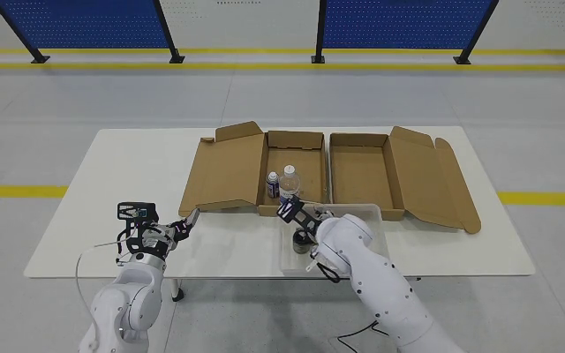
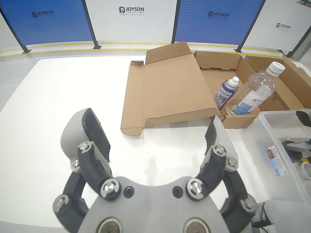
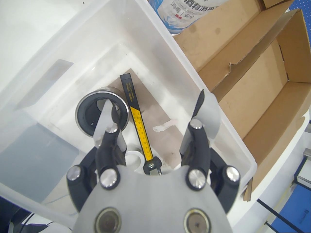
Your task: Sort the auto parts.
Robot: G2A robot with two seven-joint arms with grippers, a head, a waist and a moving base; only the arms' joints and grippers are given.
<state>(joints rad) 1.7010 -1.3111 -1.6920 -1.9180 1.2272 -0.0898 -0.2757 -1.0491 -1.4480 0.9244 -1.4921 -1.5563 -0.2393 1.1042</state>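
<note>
worktop (image 1: pixel 106 203): white, smooth, with a faint sheen.
cardboard boxes (image 1: pixel 357 176): brown, matt, one wall edge torn rough.
bottle (image 2: pixel 255 90): clear glossy plastic, creased; white ribbed cap.
spray can (image 2: pixel 226 93): glossy printed shell, white plastic cap.
bin (image 3: pixel 116 20): translucent frosted plastic, smooth.
bearing (image 3: pixel 81 112): polished metal rim, dark inside.
caliper (image 3: pixel 138 122): black matt body, yellow scale.
left pincer (image 2: pixel 153 117), right pincer (image 3: pixel 154 100): dull grey metal, shiny screws; pads (image 2: pixel 97 132) black, ribbed, rubbery.

The right gripper (image 3: pixel 154 100) hangs spread wide over a clear plastic bin (image 3: pixel 170 42), one fingertip (image 3: pixel 105 113) above a dark steel bearing ring (image 3: pixel 82 115). A yellow-and-black caliper (image 3: pixel 136 112) lies just beside the ring on the bin's floor.
</note>
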